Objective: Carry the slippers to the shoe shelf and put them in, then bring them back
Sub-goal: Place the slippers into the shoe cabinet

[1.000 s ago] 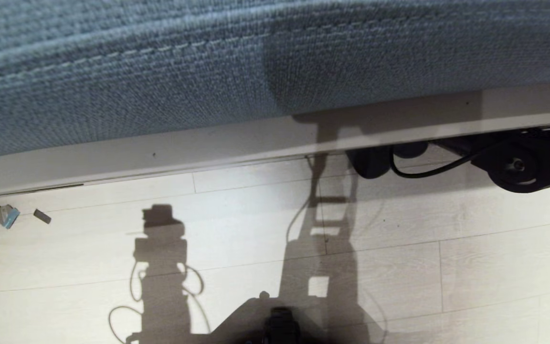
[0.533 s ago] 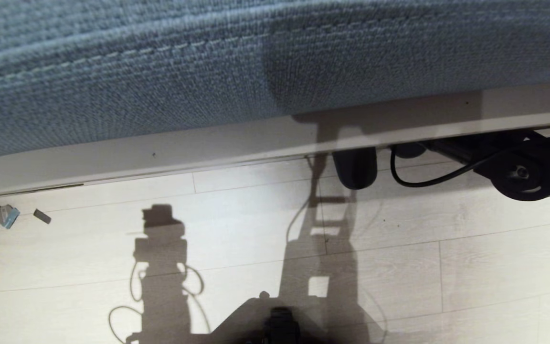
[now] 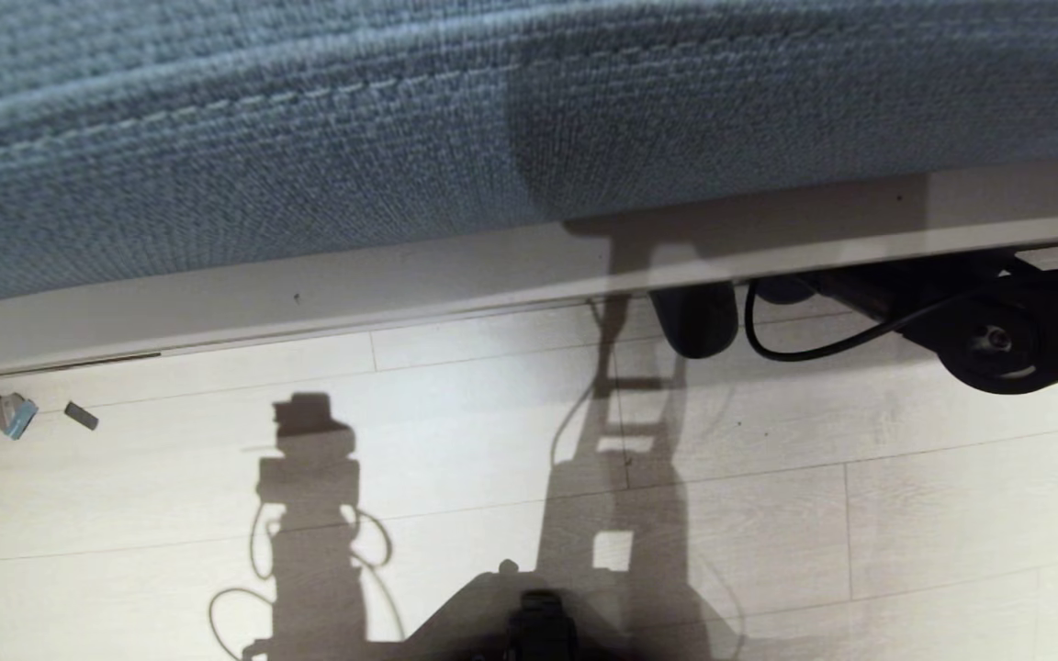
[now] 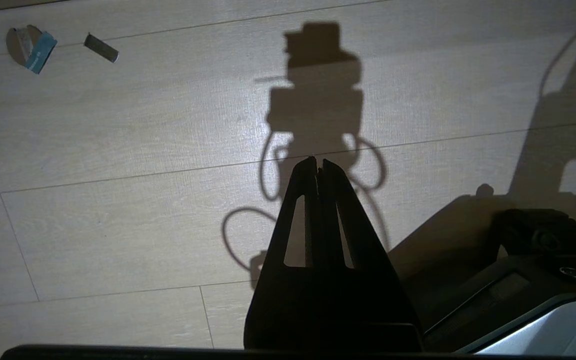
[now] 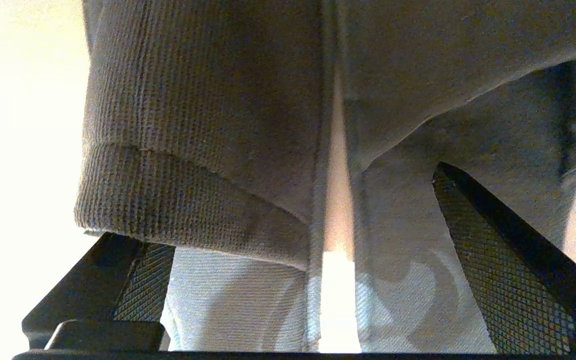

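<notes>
Now right gripper spread wide around slippers, released under bed edge; you back out next. Left gripper pressed together, parked.

**Three cameras, low and close to the floor**

The head view looks steeply down from just above a grey-blue woven fabric edge, which fills its upper half at very short range; below lies the pale plank floor. The left wrist view looks down along its own end effector at the same floor from nearer. Both show the blue-and-white scrap, the small dark strip and the robot's shadow. The right wrist view faces along its fingers, pressed close to the slippers, sharing nothing recognisable with the others.
</notes>
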